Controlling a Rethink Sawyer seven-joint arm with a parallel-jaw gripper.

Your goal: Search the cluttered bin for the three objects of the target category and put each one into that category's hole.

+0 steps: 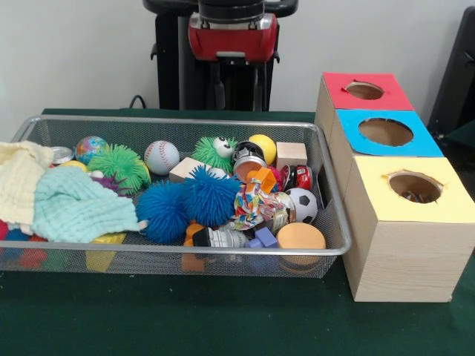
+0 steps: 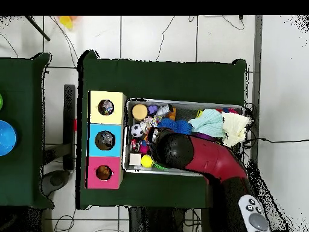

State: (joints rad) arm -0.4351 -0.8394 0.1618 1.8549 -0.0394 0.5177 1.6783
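Beside the bin, three holed boxes

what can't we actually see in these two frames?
- Gripper: overhead, the arm covers it.
- Bin, robot-side half: hidden overhead by the arm.
- Toys under the cloths: covered, front view.
- Contents of the yellow box's hole: too small and dark.

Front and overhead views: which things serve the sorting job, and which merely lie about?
Job: wire bin, toys in it, red box, blue box, yellow box, arm.
Lying about: blue dish on the side table, floor cables.
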